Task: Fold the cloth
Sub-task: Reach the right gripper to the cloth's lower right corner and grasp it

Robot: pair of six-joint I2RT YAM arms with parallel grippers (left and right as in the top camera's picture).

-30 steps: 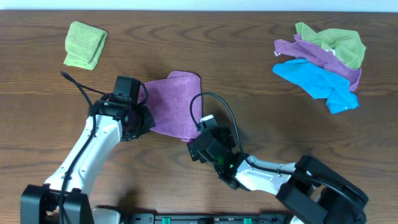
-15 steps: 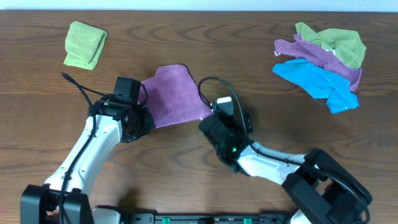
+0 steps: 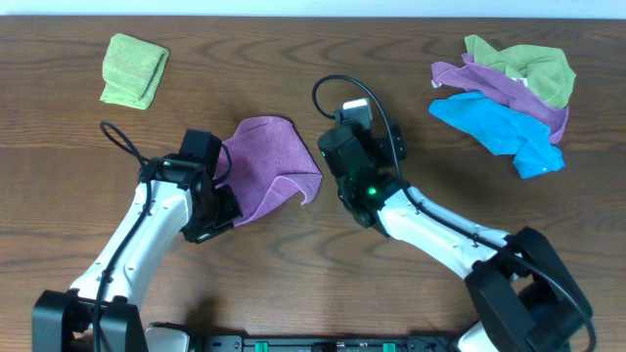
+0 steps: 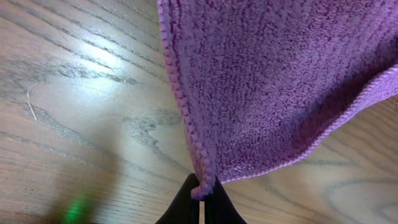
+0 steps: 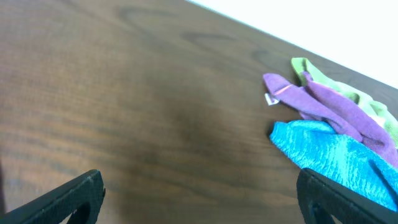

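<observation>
One purple cloth, lying just left of the tabletop's centre on the table. The far part is spread out. The near-right corner is curled over on itself and points toward the right arm. A stitched hem shows along one border in the left wrist view.

One left gripper, at the cloth's near-left corner. Its jaws are closed to a thin slit and pinch that corner. From the pinch the cloth runs away and fills the upper right of the left wrist view, with bare wood to the left and below. Whether the pinched corner is clear of the wood cannot be told. The left arm runs back toward the near-left corner of the tabletop.

One right gripper, just right of the cloth and not touching it. Its fingers are spread wide and hold nothing, with only wood between them.

One green cloth, folded, near the far-left corner, well apart from the purple cloth.

One pile of loose cloths near the far-right corner. Green is at the far side, purple in the middle and blue nearest. The pile also shows at the right of the right wrist view.
</observation>
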